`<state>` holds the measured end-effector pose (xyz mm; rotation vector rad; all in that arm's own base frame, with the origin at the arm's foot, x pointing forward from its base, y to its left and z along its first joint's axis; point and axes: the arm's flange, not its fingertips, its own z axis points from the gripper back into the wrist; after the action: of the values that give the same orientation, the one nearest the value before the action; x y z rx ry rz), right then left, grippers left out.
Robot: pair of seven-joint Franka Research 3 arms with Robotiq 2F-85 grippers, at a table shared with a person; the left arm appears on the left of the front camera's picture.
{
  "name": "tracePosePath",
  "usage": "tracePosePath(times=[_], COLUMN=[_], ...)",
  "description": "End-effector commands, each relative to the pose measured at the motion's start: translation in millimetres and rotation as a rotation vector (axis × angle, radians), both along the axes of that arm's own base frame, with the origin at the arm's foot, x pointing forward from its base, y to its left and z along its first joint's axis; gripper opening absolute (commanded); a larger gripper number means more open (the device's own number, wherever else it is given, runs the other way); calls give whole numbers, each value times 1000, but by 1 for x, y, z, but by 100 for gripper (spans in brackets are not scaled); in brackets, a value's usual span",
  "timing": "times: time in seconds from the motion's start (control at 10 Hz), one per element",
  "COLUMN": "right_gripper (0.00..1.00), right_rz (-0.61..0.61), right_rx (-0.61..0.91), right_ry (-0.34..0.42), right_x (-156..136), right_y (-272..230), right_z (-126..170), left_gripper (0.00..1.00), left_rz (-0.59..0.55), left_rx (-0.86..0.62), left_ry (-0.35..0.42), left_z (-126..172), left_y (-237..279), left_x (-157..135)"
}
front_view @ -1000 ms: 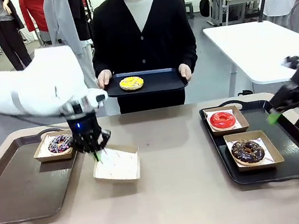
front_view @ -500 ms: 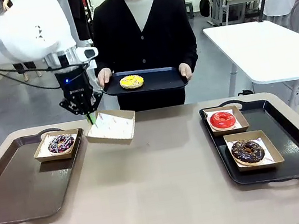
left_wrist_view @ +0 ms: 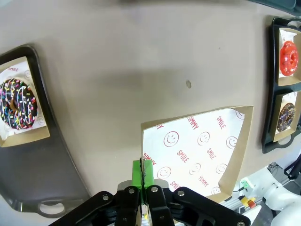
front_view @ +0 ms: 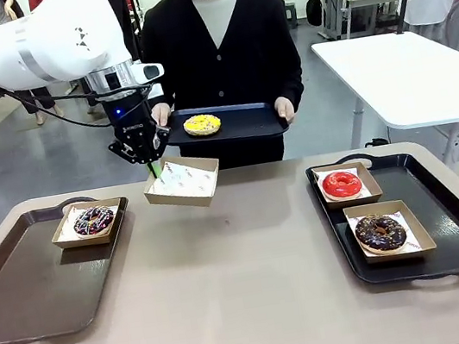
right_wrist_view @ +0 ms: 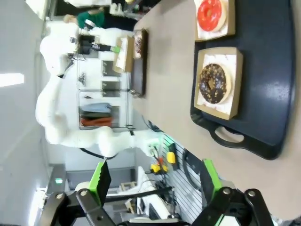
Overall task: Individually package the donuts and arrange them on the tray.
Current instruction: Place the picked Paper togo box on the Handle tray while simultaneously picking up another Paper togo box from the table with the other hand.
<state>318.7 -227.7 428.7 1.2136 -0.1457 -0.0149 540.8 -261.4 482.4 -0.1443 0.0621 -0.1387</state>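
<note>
- Cardboard box [front_view: 182,182], empty, hung pinched by its rim in my left pincer [front_view: 152,170], upper left of centre.
- Yellow donut [front_view: 202,126] lay on the person's tray [front_view: 248,124].
- My right pincer [right_wrist_view: 153,181] gaped empty.

Pinched in the left gripper [front_view: 153,168], the cardboard box [front_view: 182,182] shows matt brown walls and a printed paper liner [left_wrist_view: 202,146]; beneath it, the tabletop [front_view: 256,281] looks smooth, matt beige.
</note>
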Motion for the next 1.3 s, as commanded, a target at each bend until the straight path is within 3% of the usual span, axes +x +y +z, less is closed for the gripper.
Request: tracePosePath(times=[0.0,0.2,0.6,0.9,1.0,1.2], right_gripper=[100,100,100,100,100,100], right_rz=[4,8,23,11,11,11], right_rx=[102,128,113,112,112,112], right_ry=[-7,7,-25,13,13,13], right_x=[11,14,13,12,12,12], right_y=[-22,-31,-30,-27,-27,-27], right_z=[-16,-34,-40,-43,-43,-43], left_gripper=[0,0,0,0,0,0], left_rz=[-11,-4,20,-3,0,0], left_rx=[-9,-17,-14,79,6,6], left_ry=[22,15,10,-96,-22,-22], left_z=[7,9,11,6,9,9], left_y=[-1,-2,-1,-6,-2,-2], left_x=[14,25,29,12,26,26])
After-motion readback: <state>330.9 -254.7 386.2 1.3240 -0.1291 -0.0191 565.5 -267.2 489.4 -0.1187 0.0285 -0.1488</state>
